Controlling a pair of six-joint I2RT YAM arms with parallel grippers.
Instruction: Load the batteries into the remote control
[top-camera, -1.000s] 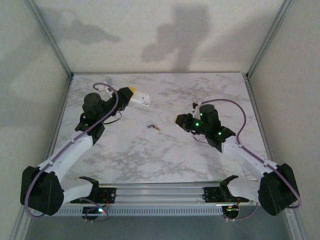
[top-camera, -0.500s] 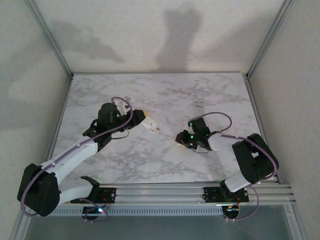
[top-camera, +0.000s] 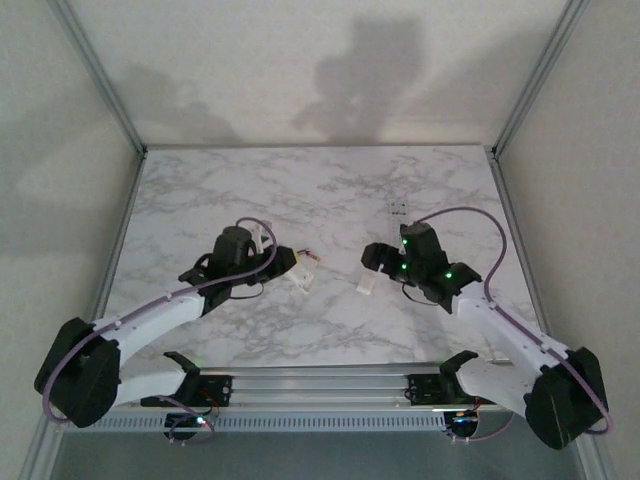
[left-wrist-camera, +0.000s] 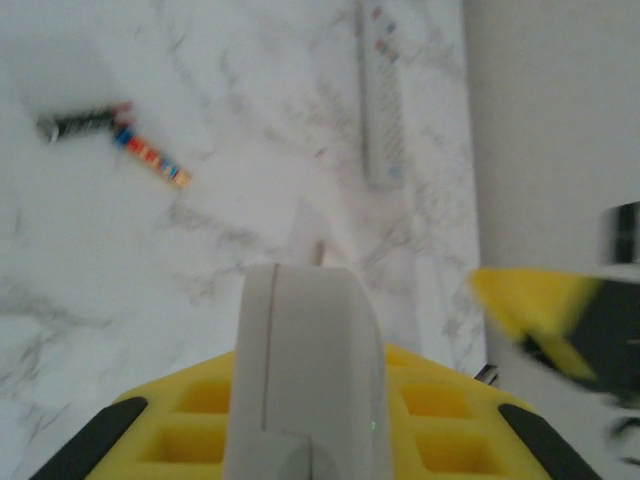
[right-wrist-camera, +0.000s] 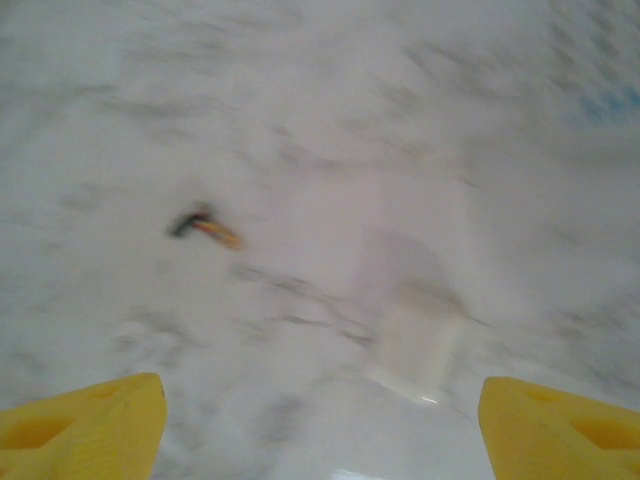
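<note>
My left gripper (top-camera: 284, 262) is shut on a white remote control (top-camera: 300, 277), whose rounded end sticks out past the yellow jaws (left-wrist-camera: 305, 370). Two batteries (left-wrist-camera: 115, 140) lie end to end on the marble just beyond it, one dark, one orange-striped; from above they are a small speck (top-camera: 313, 257). My right gripper (top-camera: 374, 262) hangs open above the table with nothing between its yellow fingertips (right-wrist-camera: 90, 425). A small white flat cover piece (right-wrist-camera: 415, 345) lies on the marble under it (top-camera: 367, 284). The batteries (right-wrist-camera: 205, 225) appear blurred to its left.
A second slim white remote (top-camera: 398, 209) lies further back on the marble table (top-camera: 200, 180), also seen past the held one (left-wrist-camera: 380, 100). Metal frame posts stand at the back corners. The aluminium rail with both arm bases (top-camera: 320, 385) runs along the near edge.
The left arm has carried the remote from the back left toward the centre, next to the batteries. The right gripper has opened and drawn back, leaving the white cover piece on the table.
</note>
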